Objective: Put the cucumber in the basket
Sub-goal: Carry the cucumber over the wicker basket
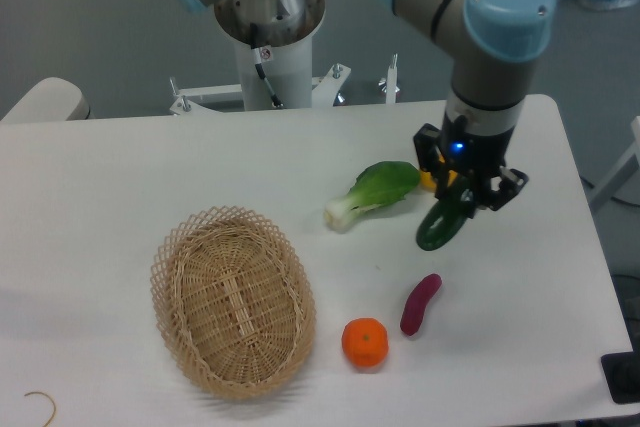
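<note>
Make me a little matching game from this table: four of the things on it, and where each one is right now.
Things:
1. cucumber
2. basket
3. orange
4. bok choy

Places:
A. lying just right of the gripper
B. held in the gripper, hanging above the table
C. front of the table, beside the purple vegetable
D. right side, nothing inside

Pairs: 1-B, 2-D, 3-C, 4-A

The white table (120,177) carries the wicker basket (232,303), bok choy (375,191), orange (365,342), and purple eggplant (420,303).
</note>
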Motion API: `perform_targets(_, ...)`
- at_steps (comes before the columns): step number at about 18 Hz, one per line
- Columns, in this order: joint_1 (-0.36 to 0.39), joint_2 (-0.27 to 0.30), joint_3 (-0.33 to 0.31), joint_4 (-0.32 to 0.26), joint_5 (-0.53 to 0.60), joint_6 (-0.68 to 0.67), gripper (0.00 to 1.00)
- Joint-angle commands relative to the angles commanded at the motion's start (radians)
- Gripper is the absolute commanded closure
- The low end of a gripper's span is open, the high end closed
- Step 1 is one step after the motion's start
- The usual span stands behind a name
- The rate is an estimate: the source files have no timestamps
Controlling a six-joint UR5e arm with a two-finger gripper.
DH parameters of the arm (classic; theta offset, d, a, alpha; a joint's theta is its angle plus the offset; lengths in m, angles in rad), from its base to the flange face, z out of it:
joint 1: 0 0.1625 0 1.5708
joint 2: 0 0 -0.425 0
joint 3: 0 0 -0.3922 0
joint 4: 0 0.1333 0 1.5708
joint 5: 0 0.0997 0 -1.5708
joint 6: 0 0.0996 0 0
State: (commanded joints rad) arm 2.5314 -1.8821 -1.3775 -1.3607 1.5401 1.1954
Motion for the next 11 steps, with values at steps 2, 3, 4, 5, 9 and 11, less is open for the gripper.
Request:
perform_targets(2,-0.054,-0.014,-0.002,0.003,0.006,-0.107,0.47)
perform_targets(3,-0.075,-0.02,-0.003,0.003,0.005,-0.144,0.47)
perform_targets(4,-0.095,-0.023,-0.008,0.003,0.002,-0.176,0.47)
perform_targets(5,-0.115,-0.025,-0.014,0.005,0.0,-0.216,0.47)
perform_targets(9,-0.193,-0.038,-0.029,0.005,-0.002,-0.342,0.47)
perform_targets(11,-0.232,-0.051,-0.031,0.006,0.0,-0.426,0.47)
